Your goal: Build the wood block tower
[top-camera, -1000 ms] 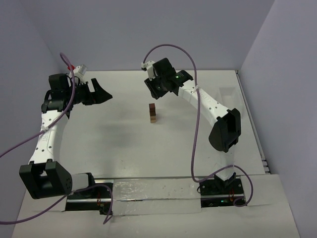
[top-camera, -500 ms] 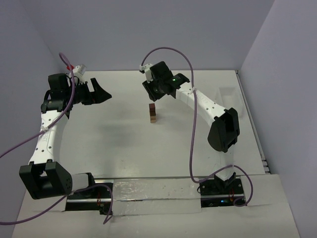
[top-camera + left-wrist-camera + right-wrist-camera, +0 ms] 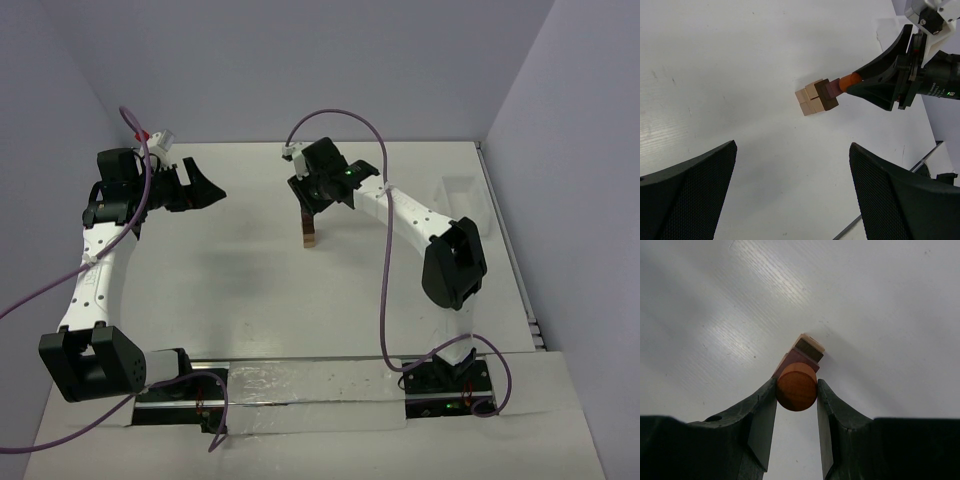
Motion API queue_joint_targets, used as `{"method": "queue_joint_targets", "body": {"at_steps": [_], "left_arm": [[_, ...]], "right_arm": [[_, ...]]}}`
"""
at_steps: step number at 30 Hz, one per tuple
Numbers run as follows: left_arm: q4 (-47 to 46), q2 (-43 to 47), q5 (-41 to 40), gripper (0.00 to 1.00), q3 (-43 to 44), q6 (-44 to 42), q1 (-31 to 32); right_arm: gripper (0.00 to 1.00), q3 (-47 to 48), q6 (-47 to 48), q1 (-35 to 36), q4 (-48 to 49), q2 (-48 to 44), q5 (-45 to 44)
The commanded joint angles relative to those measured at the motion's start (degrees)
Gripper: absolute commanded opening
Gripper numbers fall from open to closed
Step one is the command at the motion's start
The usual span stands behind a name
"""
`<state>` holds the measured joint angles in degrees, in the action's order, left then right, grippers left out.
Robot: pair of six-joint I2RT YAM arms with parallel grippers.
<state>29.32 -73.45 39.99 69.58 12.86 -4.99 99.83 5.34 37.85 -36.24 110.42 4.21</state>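
The small tower of tan and dark brown wooden cubes (image 3: 310,232) stood near the middle of the white worktop (image 3: 250,280), a bit closer to its far edge. The right tool (image 3: 796,382) held a round orange wooden piece (image 3: 845,82) right at the tower's top. The left tool (image 3: 792,146) was opened wide near the left edge, well apart from the tower.

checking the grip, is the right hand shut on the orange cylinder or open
Shut on it: the fingers of the right hand press both sides of the orange cylinder, with no gap showing.
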Motion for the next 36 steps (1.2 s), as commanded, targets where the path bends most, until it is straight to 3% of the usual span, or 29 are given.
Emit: {"method": "queue_joint_targets", "body": {"at_steps": [1,13,21,36], "left_arm": [[-1.5,1.5,1.7,0.99,1.9,0.0,-0.4],[-1.4,1.6,1.7,0.99,1.9,-0.1,-0.4],[-1.6,1.7,1.8,0.99,1.4,0.0,-0.4],[-1.8,1.6,2.2,0.99,1.4,0.0,-0.4]], "right_arm": [[0.00,0.5,-0.8,0.6,2.9,-4.0,0.5],[0.02,2.7,-1.0,0.7,1.6,-2.2,0.6],[0.11,2.9,-0.9,0.7,1.2,-1.6,1.1],[0.11,4.3,-0.8,0.9,0.4,0.1,0.7]]}}
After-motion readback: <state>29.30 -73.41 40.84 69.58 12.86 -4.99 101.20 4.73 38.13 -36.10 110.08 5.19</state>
